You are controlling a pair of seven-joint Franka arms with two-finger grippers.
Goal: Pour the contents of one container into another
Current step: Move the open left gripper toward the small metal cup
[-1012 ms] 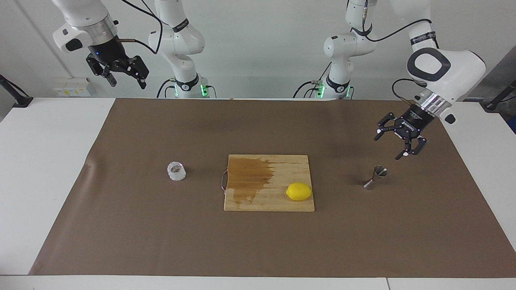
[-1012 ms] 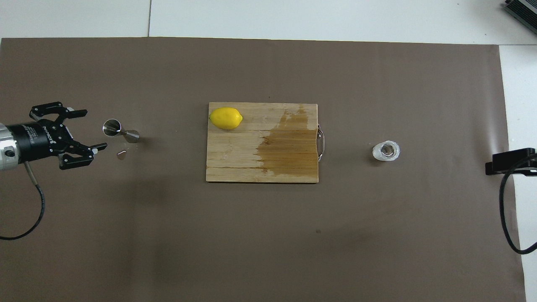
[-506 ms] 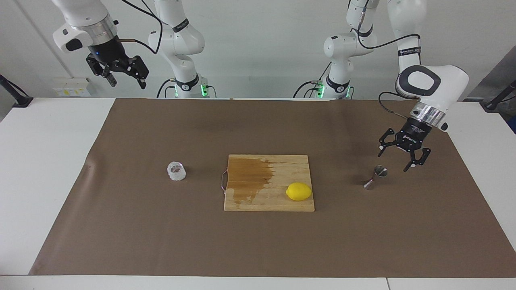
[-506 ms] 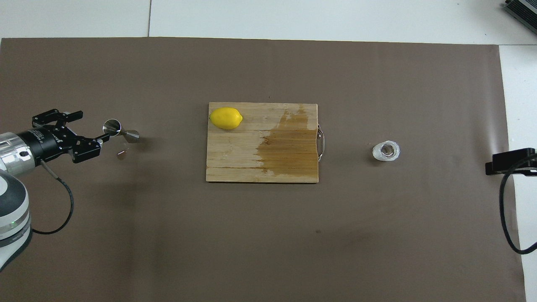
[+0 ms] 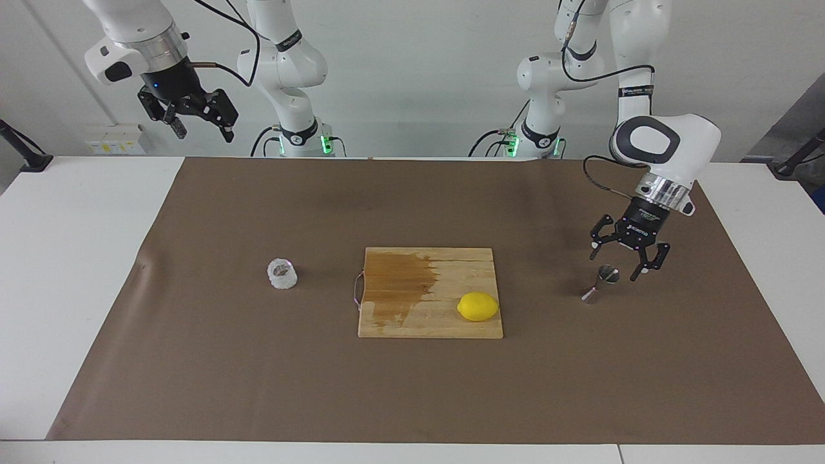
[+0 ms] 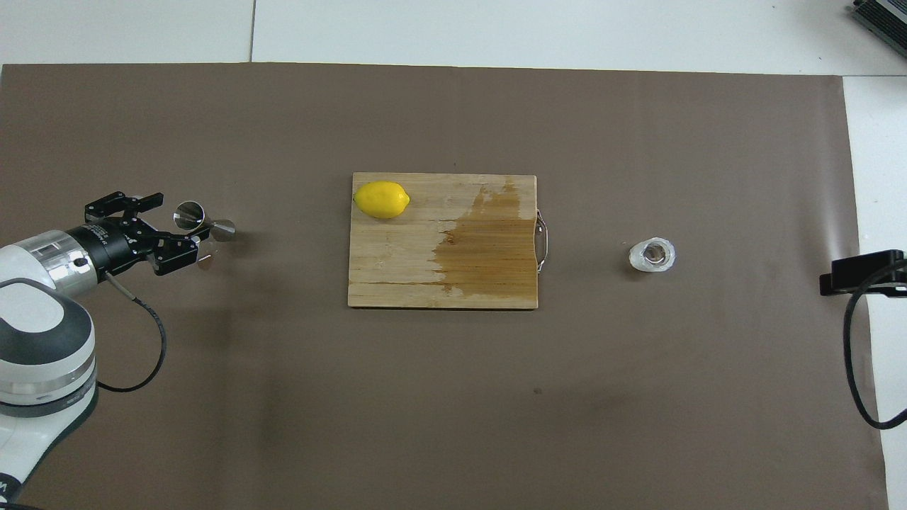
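Observation:
The textured glass cup (image 5: pixel 281 274) stands on the brown mat toward the right arm's end of the table; it also shows in the overhead view (image 6: pixel 652 256). The steel jigger (image 5: pixel 600 284) stands upright toward the left arm's end and shows in the overhead view (image 6: pixel 212 226) too. My left gripper (image 5: pixel 615 265) is open and low, just over the jigger's top, with a finger on each side of it and not touching; it also shows in the overhead view (image 6: pixel 173 224). My right gripper (image 5: pixel 203 134) is open and empty, and waits raised high at the robots' edge.
A wooden cutting board (image 5: pixel 399 322) with a dark wet stain lies mid-table between cup and jigger. A lemon (image 5: pixel 478 306) sits on it, at the corner nearest the jigger and farther from the robots. The brown mat (image 5: pixel 412 399) covers most of the table.
My left gripper has come down and moved toward the middle of the table, from beside the jigger to just over it, still open. The right arm, cup, jigger and lemon have not moved.

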